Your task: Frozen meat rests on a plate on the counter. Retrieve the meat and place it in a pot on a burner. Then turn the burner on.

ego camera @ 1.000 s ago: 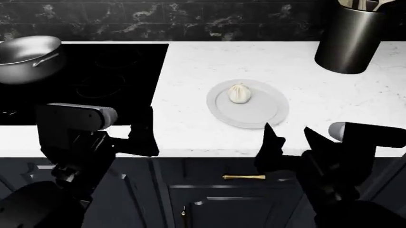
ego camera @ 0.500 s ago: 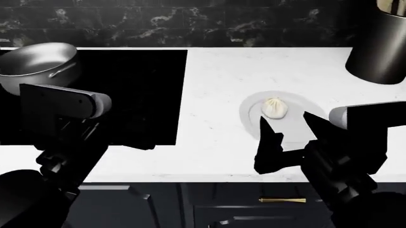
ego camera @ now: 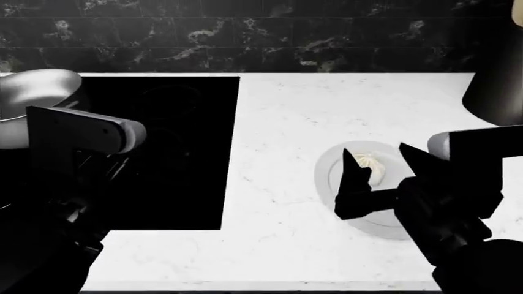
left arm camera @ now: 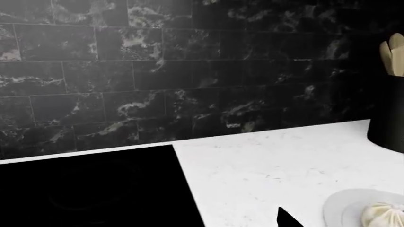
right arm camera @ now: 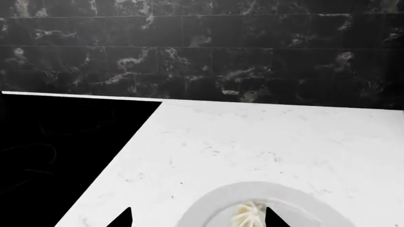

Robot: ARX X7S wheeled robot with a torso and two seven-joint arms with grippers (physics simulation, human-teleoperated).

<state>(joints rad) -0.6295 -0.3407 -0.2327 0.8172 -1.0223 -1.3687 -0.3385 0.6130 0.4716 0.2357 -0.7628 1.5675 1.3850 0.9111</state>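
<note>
Since half a second ago, the right tool (ego camera: 380,177) has closed in on the meat (ego camera: 372,168), its fingers now straddling the lump in the head view where they were hanging short of it. The meat is sitting on the plate (ego camera: 327,177) on the white surface (ego camera: 278,122), right of the cooktop (ego camera: 163,153). It is lying between and just beyond the spread fingertips, so a short advance along the tool's own axis should bracket it. The right arm is much the nearer, reaching forward low over the surface edge. The left tool (left arm camera: 287,220) is showing only one tip in its wrist view; its state cannot be told. The pot (ego camera: 33,92) is standing at the cooktop's far left.
</note>
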